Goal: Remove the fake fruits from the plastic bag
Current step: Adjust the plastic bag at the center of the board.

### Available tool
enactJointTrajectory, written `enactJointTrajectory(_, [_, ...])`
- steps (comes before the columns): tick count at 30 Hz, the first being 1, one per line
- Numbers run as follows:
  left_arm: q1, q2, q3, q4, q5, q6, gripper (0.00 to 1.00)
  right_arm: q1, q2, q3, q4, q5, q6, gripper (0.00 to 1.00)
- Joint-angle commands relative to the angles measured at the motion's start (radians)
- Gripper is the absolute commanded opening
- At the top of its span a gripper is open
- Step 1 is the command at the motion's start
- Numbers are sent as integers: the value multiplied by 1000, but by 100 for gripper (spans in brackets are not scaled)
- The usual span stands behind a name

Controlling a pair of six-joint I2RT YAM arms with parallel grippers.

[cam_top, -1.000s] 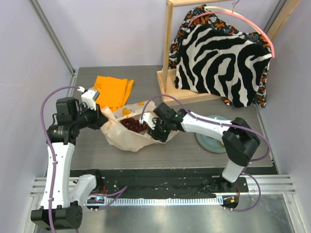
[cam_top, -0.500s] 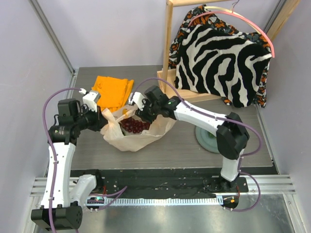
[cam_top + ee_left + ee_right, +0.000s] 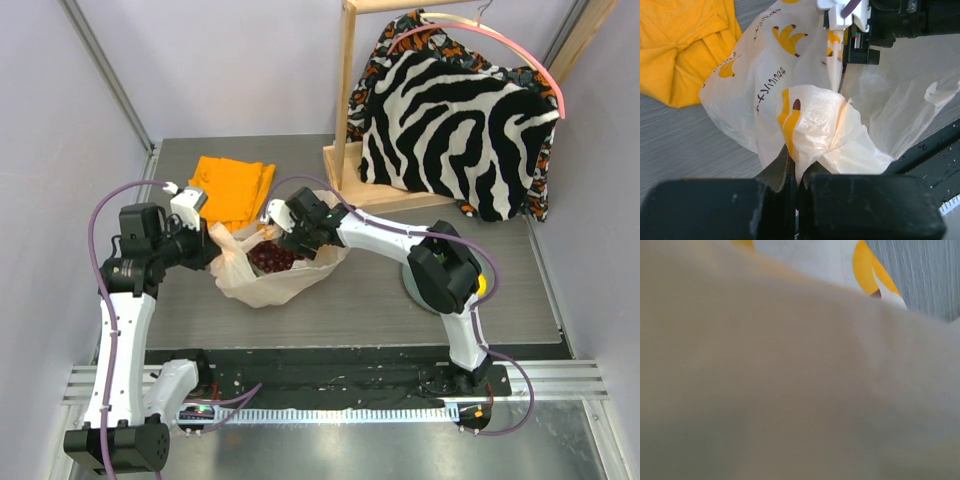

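Observation:
The plastic bag lies crumpled in the middle of the table with its mouth facing up. A bunch of dark red grapes shows inside it. My left gripper is shut on the bag's left handle, and the film is pinched between its fingers. My right gripper dips into the bag's mouth from the far rim, just above the grapes. Bag film blankets the right wrist view, so those jaws are hidden. A small yellow fruit peeks out behind the right arm's elbow.
A folded orange cloth lies just behind the bag, also at top left in the left wrist view. A wooden rack with a zebra-patterned garment stands at the back right. A pale green plate sits under the right arm.
My right arm swung from the bag's near right side round to its far rim and into the mouth. The bag stayed roughly in place, but its right side drew in a little. The left gripper kept its hold.

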Motion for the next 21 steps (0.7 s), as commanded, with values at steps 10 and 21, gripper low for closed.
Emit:
enactJointTrajectory(10, [-3, 23, 25, 30, 1, 3, 0, -9, 47, 35, -99, 132, -91, 42])
enactJointTrajectory(21, [-3, 51, 64, 63, 9, -15, 0, -170, -148, 176, -25, -636, 261, 34])
